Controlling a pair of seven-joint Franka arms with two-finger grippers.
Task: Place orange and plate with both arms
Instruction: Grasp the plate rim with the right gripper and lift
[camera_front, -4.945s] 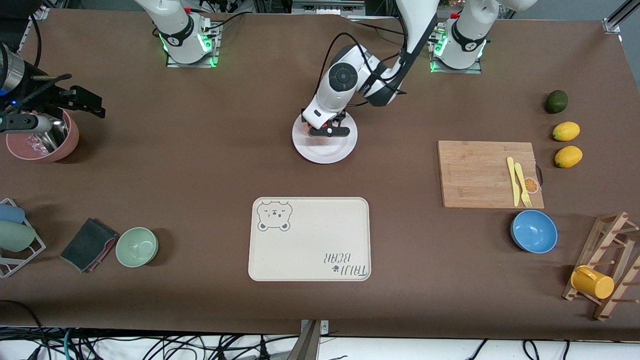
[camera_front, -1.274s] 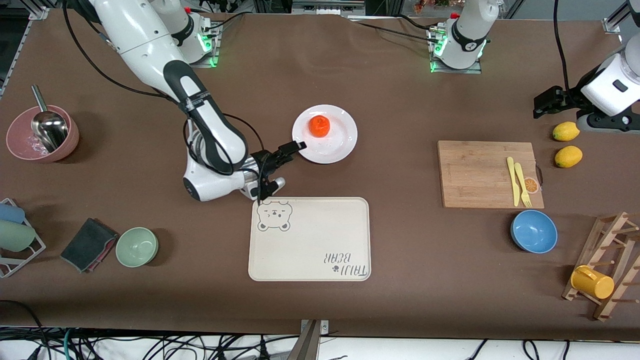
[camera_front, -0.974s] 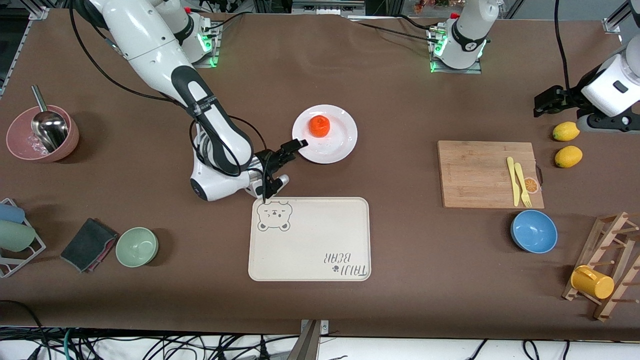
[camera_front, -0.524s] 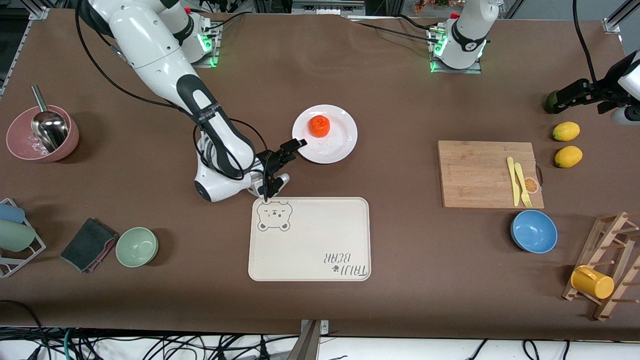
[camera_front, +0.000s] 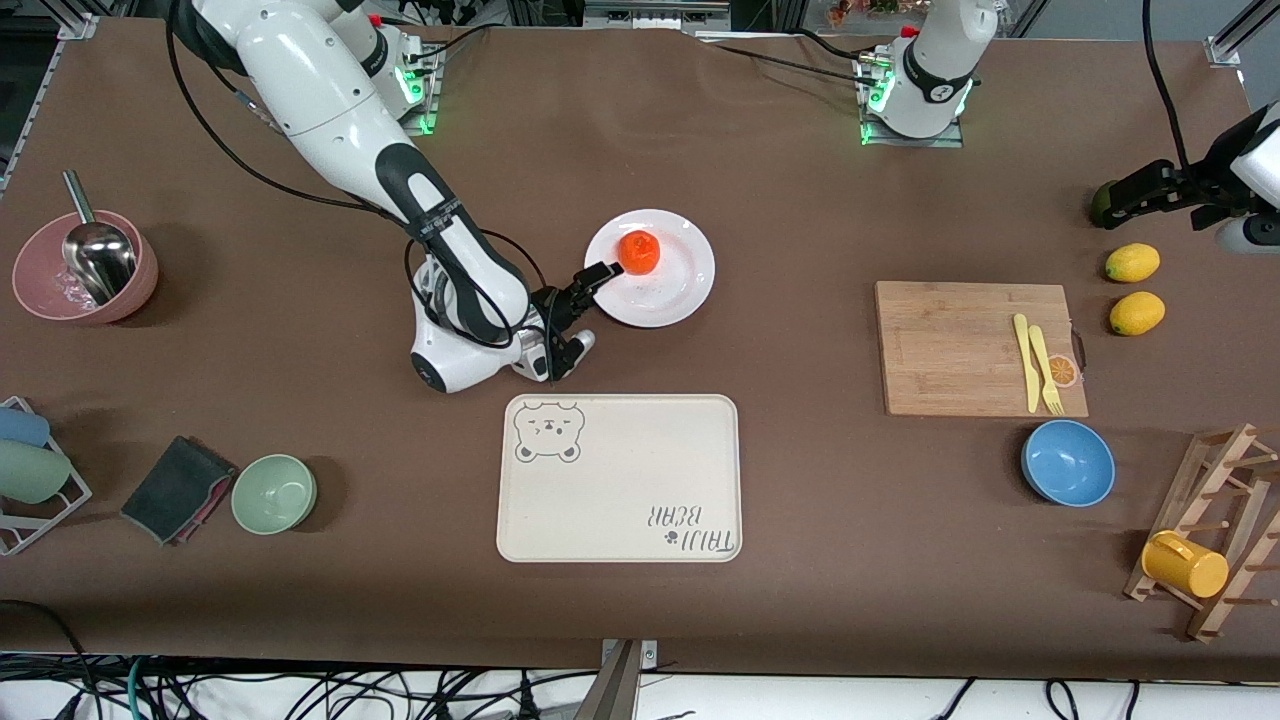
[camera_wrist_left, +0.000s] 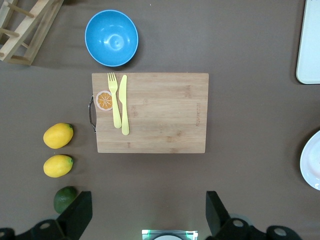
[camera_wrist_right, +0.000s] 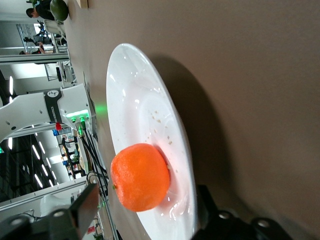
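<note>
The right claw (camera_front: 588, 305) is lying low at the edge of the plate (camera_front: 680, 290), its jaws parted and straddling the rim: one finger (camera_front: 596, 273) is reaching over the rim toward the orange (camera_front: 638, 252), the other is sitting down by the surface beneath the rim, and it cannot be told whether the fingers are already pressing the plate. In the right wrist view the plate (camera_wrist_right: 145, 110) is filling the gap between the two fingers (camera_wrist_right: 82, 210), with the orange (camera_wrist_right: 140, 176) resting in the plate's well close to them. The orange is sitting on the plate, toward the side nearest the right arm's base. The plate is standing on the brown surface (camera_front: 800, 200), farther from the front camera than the beige bear-print tray (camera_front: 620, 480). The left claw (camera_front: 1150, 190) is hanging wide open and holding nothing, high over the left arm's end of the surface, above a dark green fruit (camera_front: 1099, 203) and near two lemons (camera_front: 1132, 263). The left wrist view is looking down on a wooden cutting board (camera_wrist_left: 160, 115) carrying a yellow fork (camera_wrist_left: 114, 102) and knife (camera_wrist_left: 123, 105), with a blue bowl (camera_wrist_left: 111, 37) beside it.
</note>
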